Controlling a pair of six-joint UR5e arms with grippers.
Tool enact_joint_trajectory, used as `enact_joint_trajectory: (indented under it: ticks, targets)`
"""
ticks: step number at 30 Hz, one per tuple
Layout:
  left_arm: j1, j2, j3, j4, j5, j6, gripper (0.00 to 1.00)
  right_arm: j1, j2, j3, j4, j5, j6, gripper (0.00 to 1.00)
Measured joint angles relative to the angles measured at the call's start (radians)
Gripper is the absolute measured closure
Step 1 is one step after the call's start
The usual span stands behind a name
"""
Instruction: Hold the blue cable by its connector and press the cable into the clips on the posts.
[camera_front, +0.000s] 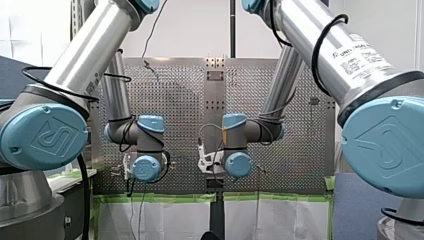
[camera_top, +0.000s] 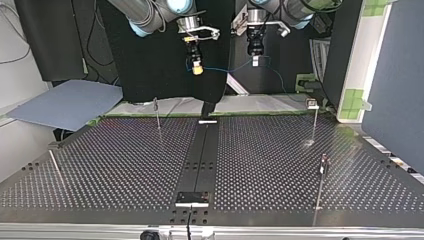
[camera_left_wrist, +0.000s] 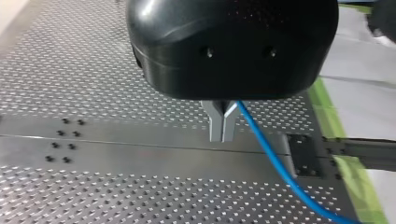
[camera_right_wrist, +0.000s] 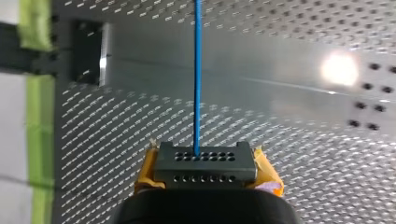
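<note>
**Cable held at both ends, high over the table's far edge**

In the right wrist view you can see the right gripper (camera_right_wrist: 205, 164) closed on the connector (camera_right_wrist: 205, 169). Its yellow pads (camera_right_wrist: 267, 171) press against the two sides of the dark, hole-dotted block. The blue cable (camera_right_wrist: 197, 70) leaves the top face of the connector and runs straight ahead of the gripper, over the perforated table (camera_top: 125, 165).

In the left wrist view the left gripper (camera_left_wrist: 222, 126) has its metal fingers (camera_left_wrist: 215, 122) drawn together with only a small notch at the tips. The cable comes out right beside them, so they appear pinched on it. From there it trails down and away toward the green-taped edge (camera_left_wrist: 322, 100).

The top view shows both grippers hanging side by side above the middle of the table's far edge, well clear of the surface. The cable sags in a shallow curve between them. A second stretch drops off past the left gripper toward the far right corner.

The posts stand well apart from the cable, except the one by the far right corner:
- One post (camera_top: 157, 114) is near the far edge, at the view's left of the dark centre strip (camera_top: 200, 155).
- One post (camera_top: 314, 122) is by the far right corner.
- One post (camera_top: 321, 182) is in the right half, nearer the camera.

Their clips are too small for you to read.
</note>
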Motion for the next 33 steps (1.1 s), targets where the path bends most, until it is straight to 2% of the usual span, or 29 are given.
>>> enact_joint_trajectory:
  ticks: [4,7,11,15,17,22,27,33]
  targets:
    - [0.005,0.037,0.0,-0.03,-0.012,-0.031,1.0,0.029,-0.029,-0.029,0.029,0.029,0.026,1.0]
    - [0.008,0.065,0.0,-0.056,-0.034,-0.039,1.0,0.041,-0.052,-0.052,0.052,0.05,0.04,1.0]
    - [0.015,0.099,0.0,-0.09,-0.067,-0.043,1.0,0.04,-0.081,-0.081,0.081,0.059,0.058,1.0]
    - [0.024,0.132,0.0,-0.123,-0.099,-0.043,1.0,0.035,-0.117,-0.117,0.118,0.06,0.091,1.0]
    - [0.03,0.148,0.0,-0.139,-0.116,-0.042,1.0,0.032,-0.132,-0.128,0.133,0.059,0.101,1.0]
    - [0.044,0.191,0.009,-0.182,-0.154,-0.042,1.0,0.029,-0.178,-0.149,0.179,0.028,0.107,1.0]
    - [0.055,0.23,0.037,-0.221,-0.165,-0.051,1.0,0.023,-0.225,-0.176,0.226,-0.017,0.105,1.0]
    - [0.065,0.279,0.082,-0.27,-0.17,-0.08,1.0,0.013,-0.245,-0.204,0.281,-0.071,0.103,1.0]
